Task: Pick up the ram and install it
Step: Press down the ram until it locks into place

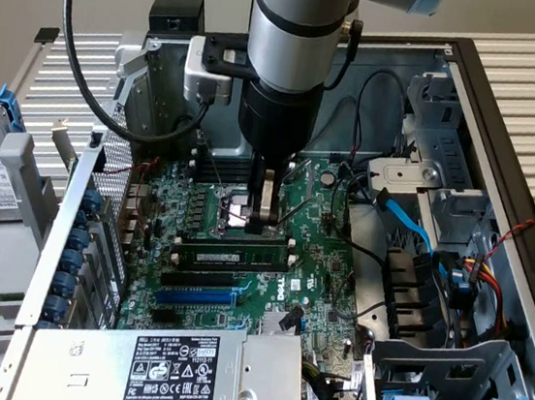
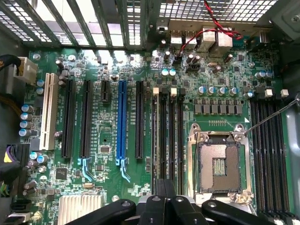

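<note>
The gripper (image 1: 261,221) — fingers pressed together, gripping nothing — is pressing down at the ram (image 1: 237,253), already lying in its slot on the motherboard (image 1: 323,265) — seemingly nearly seated.

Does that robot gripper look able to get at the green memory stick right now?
Probably yes. The gripper hangs shut right above the ram, which lies on the motherboard; nothing sits between them.
</note>
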Controlling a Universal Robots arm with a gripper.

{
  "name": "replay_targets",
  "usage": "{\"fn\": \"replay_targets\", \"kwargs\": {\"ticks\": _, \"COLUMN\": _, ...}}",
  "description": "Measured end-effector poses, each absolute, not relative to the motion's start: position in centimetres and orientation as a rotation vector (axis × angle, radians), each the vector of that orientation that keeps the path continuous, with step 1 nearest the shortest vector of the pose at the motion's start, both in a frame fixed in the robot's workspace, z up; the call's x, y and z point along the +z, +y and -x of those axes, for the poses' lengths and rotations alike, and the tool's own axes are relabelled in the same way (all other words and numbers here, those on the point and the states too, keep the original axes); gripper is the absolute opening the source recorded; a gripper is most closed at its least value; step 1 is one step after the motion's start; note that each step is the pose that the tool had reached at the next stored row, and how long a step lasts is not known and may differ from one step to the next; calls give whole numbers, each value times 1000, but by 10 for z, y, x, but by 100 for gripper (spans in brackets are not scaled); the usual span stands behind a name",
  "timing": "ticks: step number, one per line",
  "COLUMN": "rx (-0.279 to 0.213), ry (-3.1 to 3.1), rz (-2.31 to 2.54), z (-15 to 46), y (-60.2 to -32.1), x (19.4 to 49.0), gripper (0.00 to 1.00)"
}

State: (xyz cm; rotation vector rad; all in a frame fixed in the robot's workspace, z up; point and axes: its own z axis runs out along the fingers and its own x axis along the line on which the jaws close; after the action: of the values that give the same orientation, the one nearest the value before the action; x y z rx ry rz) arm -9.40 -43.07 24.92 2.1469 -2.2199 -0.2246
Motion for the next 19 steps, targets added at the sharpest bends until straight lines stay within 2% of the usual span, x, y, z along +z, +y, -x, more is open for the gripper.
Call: {"fn": "replay_targets", "kwargs": {"ticks": 19, "rx": -202, "ry": -2229, "rz": -2159, "z": 98, "y": -431, "x": 223, "gripper": 11}}
